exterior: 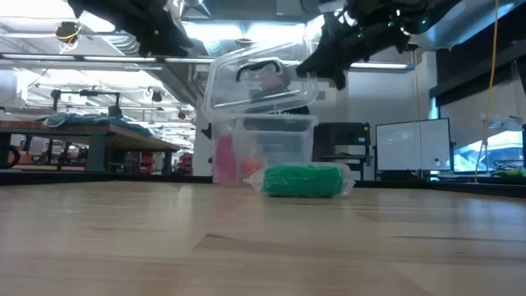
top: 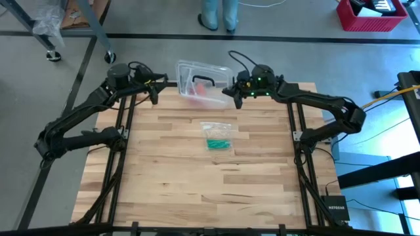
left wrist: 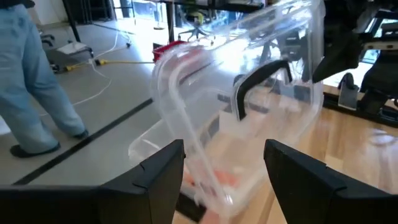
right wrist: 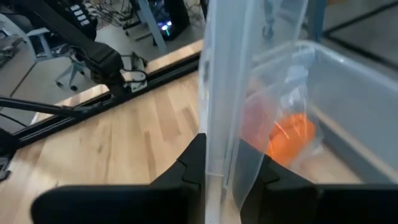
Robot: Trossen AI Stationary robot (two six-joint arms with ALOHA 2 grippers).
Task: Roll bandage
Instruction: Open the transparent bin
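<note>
The green bandage (top: pixel 217 142) lies in a thin clear wrapper at the middle of the table, also seen in the low view (exterior: pixel 302 180). Behind it, at the far edge, stands a clear plastic box (exterior: pixel 267 141) with orange and pink things inside. Its lid (exterior: pixel 255 78), with a black handle (left wrist: pixel 258 81), is raised and tilted above the box. My right gripper (top: pixel 233 92) is shut on the lid at the box's right side. My left gripper (top: pixel 155 90) hovers open to the left of the box, with nothing between its fingers (left wrist: pixel 158 174). My right gripper pinches the lid's clear rim (right wrist: pixel 219 124) between its two fingers (right wrist: pixel 191 163), at the lid's right side. The fingers come from the table's right, slanting a little downward. The lid is lifted on that side and stands tilted over the box.
Bare wooden tabletop (top: pixel 197 190) stretches from the bandage to the near edge. A person's legs (top: pixel 218 13) stand on the floor beyond the far edge, and a red crate (top: pixel 371 16) sits at the far right, off the table.
</note>
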